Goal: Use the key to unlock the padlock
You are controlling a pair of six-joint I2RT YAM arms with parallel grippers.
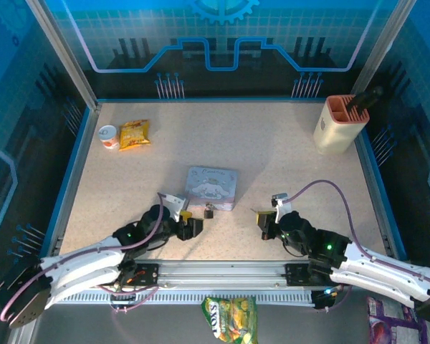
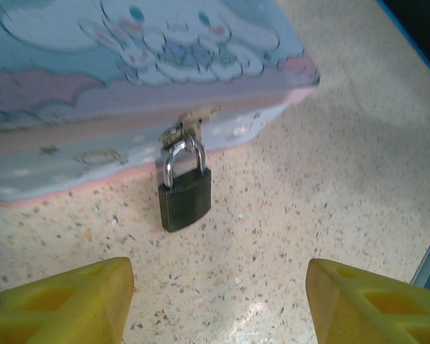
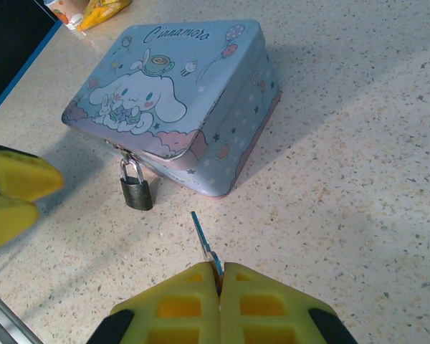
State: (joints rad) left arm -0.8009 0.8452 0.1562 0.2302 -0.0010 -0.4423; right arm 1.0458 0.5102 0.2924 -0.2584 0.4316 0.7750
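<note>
Padlock (image 2: 184, 193) hangs on the latch (image 2: 193, 116) of the tin box (image 2: 93, 86), lying on the table (image 2: 308, 186); it looks tiny, hard and slippery, so grab its dark body by the sides. The left gripper (image 2: 218, 287) is wide open near it, touching nothing. The right gripper (image 3: 220, 276) is pinched tight on the thin key (image 3: 203, 240).
</note>
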